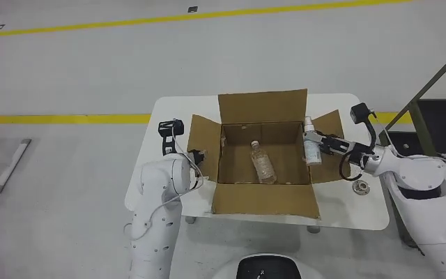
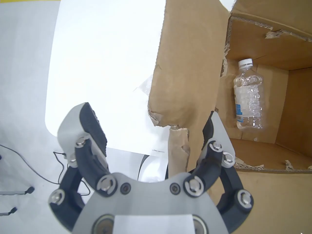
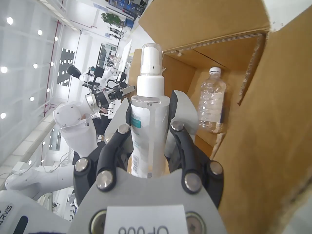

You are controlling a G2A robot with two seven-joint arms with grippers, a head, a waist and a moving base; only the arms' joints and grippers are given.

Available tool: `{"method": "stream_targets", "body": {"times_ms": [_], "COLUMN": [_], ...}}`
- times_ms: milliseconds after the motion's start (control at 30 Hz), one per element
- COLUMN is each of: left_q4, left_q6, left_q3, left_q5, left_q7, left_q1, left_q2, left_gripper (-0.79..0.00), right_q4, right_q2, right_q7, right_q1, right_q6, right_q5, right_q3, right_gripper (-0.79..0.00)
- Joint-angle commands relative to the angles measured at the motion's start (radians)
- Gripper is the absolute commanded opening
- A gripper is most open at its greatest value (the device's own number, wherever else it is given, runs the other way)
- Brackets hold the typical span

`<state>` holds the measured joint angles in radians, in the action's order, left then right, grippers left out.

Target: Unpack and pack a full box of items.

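An open cardboard box (image 1: 263,199) stands in the middle of the white table (image 1: 348,209). A clear water bottle (image 1: 263,162) (image 2: 248,96) (image 3: 211,101) lies on its floor. My right gripper (image 1: 322,145) (image 3: 149,115) is shut on a clear spray bottle (image 1: 311,145) (image 3: 148,103) with a white pump top, held above the box's right wall and flap. My left gripper (image 1: 196,155) (image 2: 151,125) is open at the left flap (image 2: 187,62), its fingers (image 2: 93,120) on either side of the flap's torn lower corner.
A small round metal part (image 1: 361,187) lies on the table by the right arm. A scrap of clear plastic (image 2: 143,86) sits on the table beside the left flap. A dark metal frame (image 1: 418,104) stands off the table's right side.
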<state>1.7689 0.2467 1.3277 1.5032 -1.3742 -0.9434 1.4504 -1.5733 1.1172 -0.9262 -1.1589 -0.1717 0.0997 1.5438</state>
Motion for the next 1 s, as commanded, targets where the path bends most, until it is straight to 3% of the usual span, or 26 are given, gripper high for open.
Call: {"method": "stream_targets", "body": {"times_ms": [0, 233, 700, 967], "left_q4": [0.009, 0.024, 0.048, 0.048], "left_q6": [0.0, -0.006, -0.003, -0.003], "left_q3": [0.0, 0.001, -0.012, -0.012], "left_q5": [-0.001, -0.03, -0.04, -0.04], "left_q7": [0.002, 0.022, 0.064, 0.064], "left_q1": [0.001, 0.003, 0.001, 0.001], "left_q2": [0.0, 0.003, 0.006, 0.006], "left_gripper": [0.0, 0.0, 0.0, 0.0], "right_q4": [-0.026, -0.09, -0.09, 0.022], "right_q2": [0.0, 0.009, 0.012, 0.059], "right_q7": [0.005, 0.112, 0.146, 0.342], "right_q1": [-0.007, 0.002, -0.001, 0.141], "right_q6": [0.012, 0.111, 0.104, 0.208], "right_q5": [0.0, -0.173, -0.18, -0.312], "right_q3": [-0.011, -0.147, -0.166, -0.412], "right_gripper": [-0.785, -0.785, -0.785, -0.785]}}
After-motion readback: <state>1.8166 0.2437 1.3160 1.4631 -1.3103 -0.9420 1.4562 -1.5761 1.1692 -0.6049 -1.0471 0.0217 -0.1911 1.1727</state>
